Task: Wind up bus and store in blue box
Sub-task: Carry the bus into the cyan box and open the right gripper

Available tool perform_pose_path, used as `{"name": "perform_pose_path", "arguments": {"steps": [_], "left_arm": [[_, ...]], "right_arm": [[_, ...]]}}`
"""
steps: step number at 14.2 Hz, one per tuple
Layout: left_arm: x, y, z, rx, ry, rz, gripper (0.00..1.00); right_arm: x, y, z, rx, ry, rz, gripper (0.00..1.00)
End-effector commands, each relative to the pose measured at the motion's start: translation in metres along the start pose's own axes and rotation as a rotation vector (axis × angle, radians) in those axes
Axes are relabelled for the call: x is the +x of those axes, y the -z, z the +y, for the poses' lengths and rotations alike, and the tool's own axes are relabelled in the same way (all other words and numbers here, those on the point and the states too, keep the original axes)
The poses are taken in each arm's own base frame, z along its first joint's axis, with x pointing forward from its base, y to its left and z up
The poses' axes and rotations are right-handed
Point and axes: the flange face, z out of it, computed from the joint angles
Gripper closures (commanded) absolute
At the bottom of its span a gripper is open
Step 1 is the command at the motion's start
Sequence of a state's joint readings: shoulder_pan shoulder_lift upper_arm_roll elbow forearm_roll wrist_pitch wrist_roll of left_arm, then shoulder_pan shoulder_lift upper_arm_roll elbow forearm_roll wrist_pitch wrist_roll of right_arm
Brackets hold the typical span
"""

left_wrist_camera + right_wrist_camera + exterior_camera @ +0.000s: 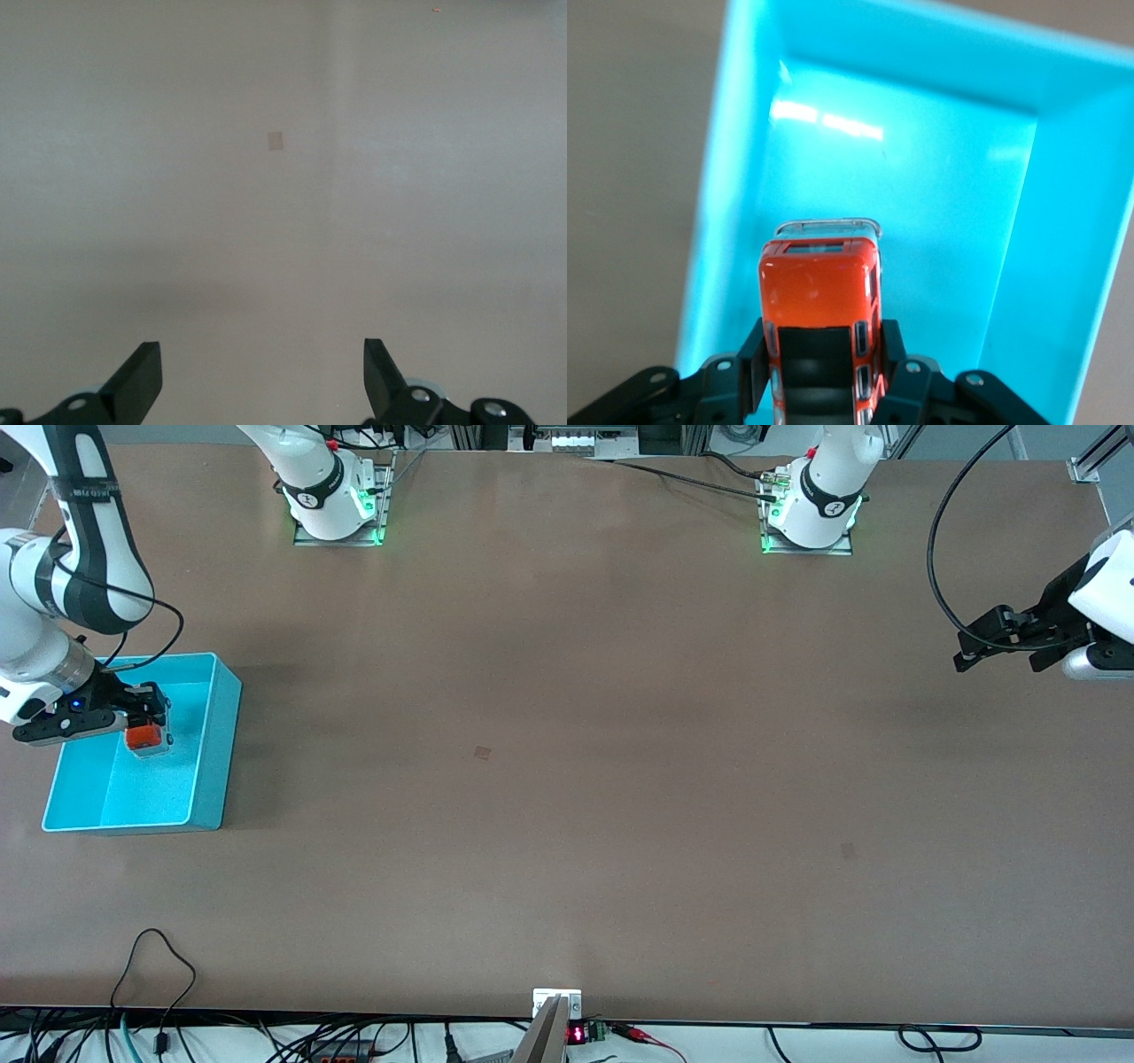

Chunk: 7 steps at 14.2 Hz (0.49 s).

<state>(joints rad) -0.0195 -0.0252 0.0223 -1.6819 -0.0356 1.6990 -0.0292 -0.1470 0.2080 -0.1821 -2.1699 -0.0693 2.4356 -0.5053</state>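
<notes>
The small orange-red bus (147,738) (821,301) is clamped between the fingers of my right gripper (152,723) (822,354), which is shut on its sides. Gripper and bus hang over the inside of the blue box (205,775) (1063,266), a cyan bin at the right arm's end of the table. The bus's whitish front points toward the box's near side. My left gripper (970,657) (263,372) is open and holds nothing, hovering above bare table at the left arm's end, where that arm waits.
Both arm bases (337,500) (811,514) stand along the table edge farthest from the front camera. Cables (159,965) and a small mount (556,1005) lie along the nearest edge. Two small tape marks (482,753) (848,851) are on the brown tabletop.
</notes>
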Motion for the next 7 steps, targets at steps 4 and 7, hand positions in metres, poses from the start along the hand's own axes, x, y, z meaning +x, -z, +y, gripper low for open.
{"name": "perform_pose_path", "arguments": {"steps": [4,7], "left_arm": [[-0.006,0.004,0.005,0.027,-0.019,0.01,0.0],[-0.006,0.005,0.008,0.028,-0.027,0.01,0.0]], "right_arm": [[-0.015,-0.051,0.024,0.075,-0.133,-0.052,0.97],[-0.025,-0.069,0.03,0.087,-0.167,-0.084,0.93]]}}
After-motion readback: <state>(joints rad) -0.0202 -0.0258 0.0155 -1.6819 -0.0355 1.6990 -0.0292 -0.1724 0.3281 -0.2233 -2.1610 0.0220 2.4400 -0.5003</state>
